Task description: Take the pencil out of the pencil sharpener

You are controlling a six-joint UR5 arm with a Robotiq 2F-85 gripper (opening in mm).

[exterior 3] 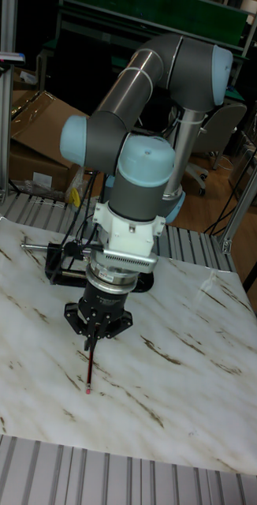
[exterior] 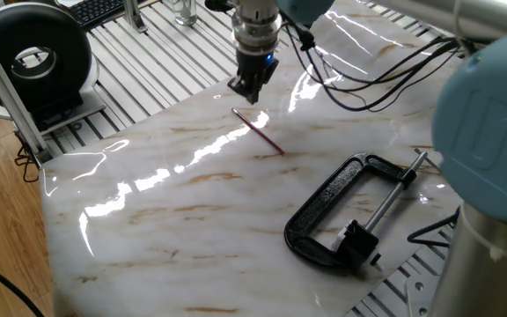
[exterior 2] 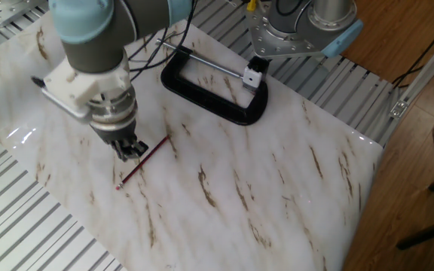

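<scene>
The red pencil (exterior: 258, 131) lies flat on the marble table (exterior: 192, 220), bare along its whole length, running from about ten o'clock to four o'clock in one fixed view. The gripper (exterior: 249, 91) hangs above the ten o'clock end of it, fingers pointing straight down with their tips drawn close together and nothing between them; it is clear of the pencil. In the other fixed view the gripper (exterior 2: 130, 149) sits over the pencil (exterior 2: 142, 162) near its middle, and in the tall fixed view the pencil (exterior 3: 90, 368) shows below the gripper (exterior 3: 95, 332), toward six o'clock. The pencil sharpener (exterior 2: 254, 76) sits well apart, at the screw end of the black clamp (exterior 2: 215, 94), near the table's two o'clock edge there
</scene>
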